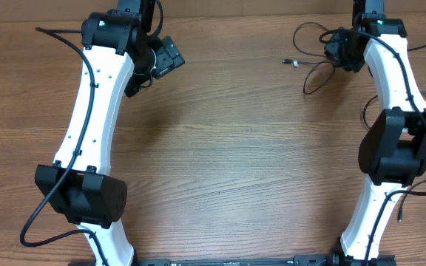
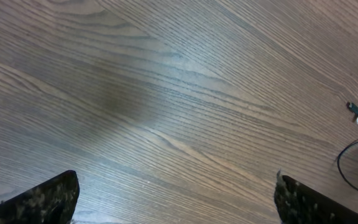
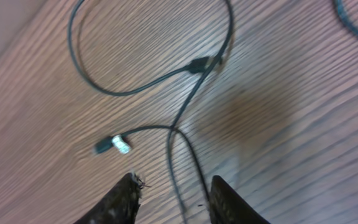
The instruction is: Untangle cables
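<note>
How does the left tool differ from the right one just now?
The left tool has its fingers wide apart; the right tool holds them closer. The left tool hangs over bare table, while a black cable runs between the right tool's fingers. Both are open and grip nothing.

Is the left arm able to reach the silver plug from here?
Probably yes: bare table lies between the open left gripper and the plug, though the right gripper hovers over that cable.

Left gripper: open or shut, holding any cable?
Open and empty: in the left wrist view the left gripper shows its fingers far apart, only bare table between.
</note>
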Motion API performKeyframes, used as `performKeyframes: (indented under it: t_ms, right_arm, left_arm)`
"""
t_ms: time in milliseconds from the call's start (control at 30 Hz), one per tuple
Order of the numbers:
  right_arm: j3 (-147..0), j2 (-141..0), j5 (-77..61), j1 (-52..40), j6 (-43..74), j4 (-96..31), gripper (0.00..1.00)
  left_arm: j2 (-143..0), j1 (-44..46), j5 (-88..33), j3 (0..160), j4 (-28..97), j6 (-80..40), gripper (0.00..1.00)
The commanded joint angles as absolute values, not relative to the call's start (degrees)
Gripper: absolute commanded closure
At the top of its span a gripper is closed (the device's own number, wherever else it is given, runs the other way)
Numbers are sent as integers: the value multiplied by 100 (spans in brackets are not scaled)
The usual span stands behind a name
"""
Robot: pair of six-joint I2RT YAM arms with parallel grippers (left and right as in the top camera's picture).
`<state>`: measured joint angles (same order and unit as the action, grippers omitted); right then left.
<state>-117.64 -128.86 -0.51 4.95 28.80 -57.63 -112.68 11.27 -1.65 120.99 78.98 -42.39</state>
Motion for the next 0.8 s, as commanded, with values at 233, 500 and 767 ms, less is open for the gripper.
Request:
performKeyframes:
  t_ms: [233,500,767]
  right_arm:
    - [-10890,-12932,659,523,2711,-5472,87]
    - [-10302,-12936,663,534,2711,-5122,96]
    - [-9974,-12954,650,534,2716,-5015,96]
  left_arm:
    - [-11314,1166,-106,12079,7907,-4195,0]
    - [-11314,1166,-104,12079,7909,-4193,0]
    - [-11314,1166,-106,12079,7909,-4195,0]
